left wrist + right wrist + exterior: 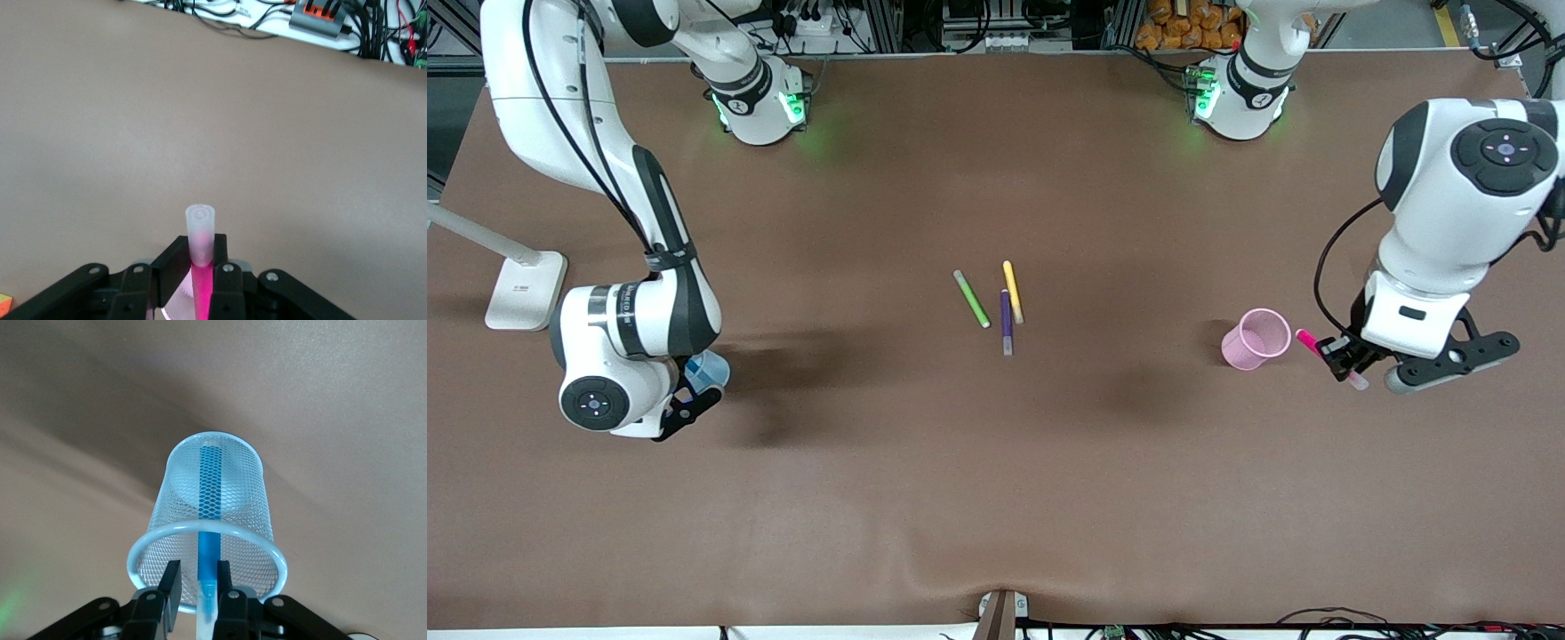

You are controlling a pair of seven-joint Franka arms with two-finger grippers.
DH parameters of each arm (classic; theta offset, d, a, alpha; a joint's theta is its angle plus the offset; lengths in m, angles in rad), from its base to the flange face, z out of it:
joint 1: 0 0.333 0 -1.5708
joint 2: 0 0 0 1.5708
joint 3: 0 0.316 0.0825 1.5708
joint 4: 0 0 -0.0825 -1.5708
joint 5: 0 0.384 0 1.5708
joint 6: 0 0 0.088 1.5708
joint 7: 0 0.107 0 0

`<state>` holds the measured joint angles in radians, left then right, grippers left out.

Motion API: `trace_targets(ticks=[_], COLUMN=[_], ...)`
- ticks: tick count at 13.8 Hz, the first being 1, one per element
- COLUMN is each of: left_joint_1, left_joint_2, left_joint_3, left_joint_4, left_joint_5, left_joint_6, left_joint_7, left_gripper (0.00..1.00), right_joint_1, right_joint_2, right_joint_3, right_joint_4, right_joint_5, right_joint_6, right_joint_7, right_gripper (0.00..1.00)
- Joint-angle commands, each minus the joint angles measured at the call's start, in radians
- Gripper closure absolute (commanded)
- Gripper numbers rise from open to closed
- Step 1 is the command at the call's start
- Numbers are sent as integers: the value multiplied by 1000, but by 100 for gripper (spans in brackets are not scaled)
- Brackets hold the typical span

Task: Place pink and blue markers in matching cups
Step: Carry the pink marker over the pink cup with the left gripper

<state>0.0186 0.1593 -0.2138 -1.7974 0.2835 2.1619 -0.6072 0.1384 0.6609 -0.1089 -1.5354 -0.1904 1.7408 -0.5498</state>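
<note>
Your left hand (1344,363) grips the pink marker (1309,340), held just beside the pink cup (1256,339) at the left arm's end of the tabletop (996,498). Your right hand (197,597) is letting go of the blue marker (210,520), its tip apparently inside the blue mesh cup (167,507).

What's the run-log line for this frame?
left gripper: shut on pink marker, beside pink cup | right gripper: opening, letting go of blue marker, lower end inside blue cup
</note>
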Motion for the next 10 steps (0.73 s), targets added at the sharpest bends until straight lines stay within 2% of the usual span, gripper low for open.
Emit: trace_targets(ticks=[1, 5, 7, 9, 10], left_joint_1=[12, 12, 14, 12, 11], left_joint_2=[-76, -174, -225, -238, -244], left_joint_3=[-16, -16, -15, -16, -19], left_joint_4=[-108, -250, -348, -387, -411], left_joint_5=[8, 8, 8, 11, 13], left_joint_6=[9, 33, 128, 153, 161], left_joint_7=[-31, -169, -190, -227, -247], left_gripper=[100, 100, 100, 100, 100], right_joint_1=[-8, -14, -28, -36, -39], right_joint_2=[3, -9, -24, -56, -78], right_joint_3=[6, 6, 6, 8, 9], right_joint_4=[29, 60, 60, 60, 58], right_joint_5=[15, 29, 72, 88, 94], right_joint_6=[-7, -14, -9, -12, -9], right_joint_7=[4, 5, 2, 4, 4], right_gripper=[69, 53, 45, 39, 24])
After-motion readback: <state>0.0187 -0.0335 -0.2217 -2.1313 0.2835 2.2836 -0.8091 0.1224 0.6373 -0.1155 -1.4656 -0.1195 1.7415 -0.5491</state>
